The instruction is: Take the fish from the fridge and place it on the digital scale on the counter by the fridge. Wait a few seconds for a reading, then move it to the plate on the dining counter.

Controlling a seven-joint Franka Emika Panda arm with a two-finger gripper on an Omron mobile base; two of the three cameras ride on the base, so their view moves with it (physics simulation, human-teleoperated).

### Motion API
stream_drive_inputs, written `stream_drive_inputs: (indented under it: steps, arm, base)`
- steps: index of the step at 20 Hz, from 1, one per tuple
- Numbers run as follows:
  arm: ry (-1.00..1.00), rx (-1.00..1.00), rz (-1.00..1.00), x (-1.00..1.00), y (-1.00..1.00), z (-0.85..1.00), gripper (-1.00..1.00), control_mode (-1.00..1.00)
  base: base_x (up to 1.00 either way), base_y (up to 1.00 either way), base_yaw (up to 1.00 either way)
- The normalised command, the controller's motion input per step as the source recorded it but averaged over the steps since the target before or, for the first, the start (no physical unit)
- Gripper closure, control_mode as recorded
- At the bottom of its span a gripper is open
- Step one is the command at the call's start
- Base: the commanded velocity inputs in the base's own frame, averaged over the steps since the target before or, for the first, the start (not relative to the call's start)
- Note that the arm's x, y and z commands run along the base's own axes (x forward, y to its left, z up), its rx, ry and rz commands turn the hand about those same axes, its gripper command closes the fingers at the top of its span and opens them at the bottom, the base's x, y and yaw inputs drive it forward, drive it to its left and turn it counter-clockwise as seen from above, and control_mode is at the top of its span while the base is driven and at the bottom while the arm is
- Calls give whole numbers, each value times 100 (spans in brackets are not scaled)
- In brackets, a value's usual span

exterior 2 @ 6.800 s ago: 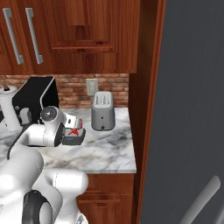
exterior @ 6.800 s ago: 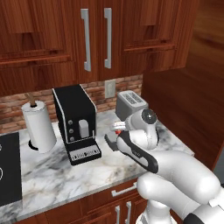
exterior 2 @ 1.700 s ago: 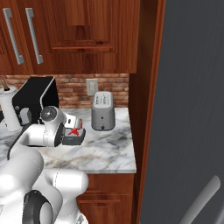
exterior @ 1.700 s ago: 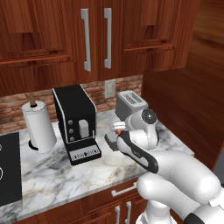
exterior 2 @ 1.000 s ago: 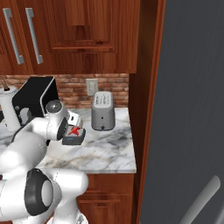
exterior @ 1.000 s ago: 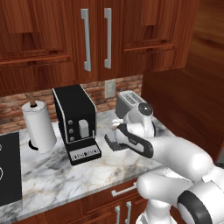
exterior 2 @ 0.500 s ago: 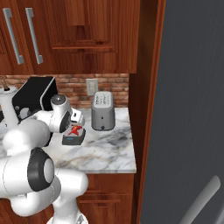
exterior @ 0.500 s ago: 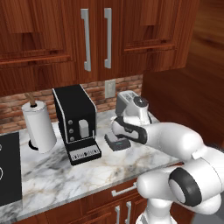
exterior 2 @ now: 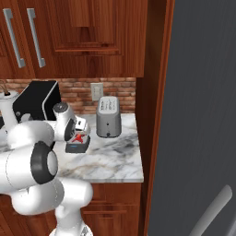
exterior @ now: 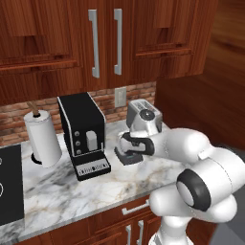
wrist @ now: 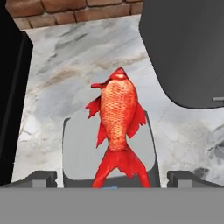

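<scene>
One fish (wrist: pixel 117 127), one digital scale (wrist: pixel 78 148)

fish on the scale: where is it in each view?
Left base view: hidden behind the hand over the digital scale.
Right base view: the fish lies on the scale, left of centre.
Hand view: fish centre frame, tail toward the bottom edge.
Shared landmark: the silver toaster, beside the scale.

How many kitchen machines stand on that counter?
2: a black coffee machine left of the arm, and a silver toaster against the brick wall. Others may be hidden.
</scene>
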Motion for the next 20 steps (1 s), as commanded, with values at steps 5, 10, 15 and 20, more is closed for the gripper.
stream_drive_inputs:
  steps: [5, 10, 15, 20]
  arm:
    - [0, -5, 0, 14, 0, -21, -100, -100]
    - [1, -2, 0, 16, 0, -15, -100, -100]
    - [7, 0, 0, 26, 0, -17, -100, -100]
    - [6, 0, 0, 31, 0, -19, -100, -100]
  base:
    - [0, 0, 0]
    - [0, 0, 0]
    - [0, 0, 0]
    - [0, 0, 0]
